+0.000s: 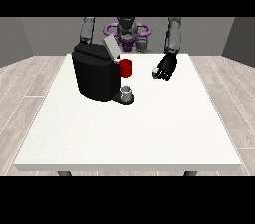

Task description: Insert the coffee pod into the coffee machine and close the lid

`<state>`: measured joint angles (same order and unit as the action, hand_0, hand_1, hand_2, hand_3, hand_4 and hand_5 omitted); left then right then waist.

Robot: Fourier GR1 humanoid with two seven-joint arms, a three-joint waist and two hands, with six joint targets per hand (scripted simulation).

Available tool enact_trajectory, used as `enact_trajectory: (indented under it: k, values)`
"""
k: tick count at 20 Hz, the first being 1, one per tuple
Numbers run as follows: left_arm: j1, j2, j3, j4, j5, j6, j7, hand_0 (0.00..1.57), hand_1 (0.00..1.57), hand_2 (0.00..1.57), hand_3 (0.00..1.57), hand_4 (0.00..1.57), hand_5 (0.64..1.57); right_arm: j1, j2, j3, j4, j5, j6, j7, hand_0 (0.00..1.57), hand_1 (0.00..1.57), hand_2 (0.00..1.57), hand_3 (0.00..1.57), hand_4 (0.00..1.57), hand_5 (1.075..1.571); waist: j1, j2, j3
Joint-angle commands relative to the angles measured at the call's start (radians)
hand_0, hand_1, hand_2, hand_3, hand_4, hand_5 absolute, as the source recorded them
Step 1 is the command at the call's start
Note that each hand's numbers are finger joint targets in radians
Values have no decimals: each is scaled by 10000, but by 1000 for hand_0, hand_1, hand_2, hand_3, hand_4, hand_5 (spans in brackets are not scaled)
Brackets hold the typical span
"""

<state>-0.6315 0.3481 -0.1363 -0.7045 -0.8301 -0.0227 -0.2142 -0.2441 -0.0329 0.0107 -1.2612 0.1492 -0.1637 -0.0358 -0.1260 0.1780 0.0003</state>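
A black coffee machine (94, 76) stands at the table's back left, its grey lid (110, 47) tilted up and open. A red part (126, 67) sticks out of its front below the lid. Below that, a small grey cup (127, 92) sits on the machine's base. The hand at the view's right (167, 65) hangs just above the table, right of the machine, with fingers curled round a small pale coffee pod (155, 73). The other arm (87, 30) drops behind the machine, which hides its hand.
The white table (129, 133) stretches wide towards the camera in front of the machine. The robot's torso (127, 33) stands behind the far edge. Wooden floor lies around the table.
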Motion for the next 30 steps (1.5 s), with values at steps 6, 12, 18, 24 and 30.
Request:
enact_trajectory:
  k: [6,12,18,24,30]
  values:
    - [-860,-365,454,-373,647,-1945,295,1413,1413,1400,1314,515,1571,115,-226,-283,836,144,-102,380,0,0,0,0,0,1571,237,-1209,-1]
    - [-2144,-834,424,-963,748,-3205,1155,1424,1424,1404,1341,557,1571,-82,196,-86,1734,711,-846,-64,0,0,0,0,0,1571,317,-1317,1]
    - [-2303,-502,845,-1072,669,-3445,1031,1403,1403,1396,1341,598,1571,-112,5,-54,1357,502,-299,-91,0,0,0,0,0,1571,-45,-1247,-2]
    - [-3409,90,1975,-595,1315,-3883,1297,985,985,1204,1371,511,1571,-109,247,337,447,323,134,120,0,0,0,0,0,1571,-901,-1046,-3]
    - [-4649,78,2359,-399,1403,-3895,1975,1268,1268,1295,1269,488,1571,-933,319,613,32,359,-392,296,0,0,0,0,0,1571,-1170,-491,-2]
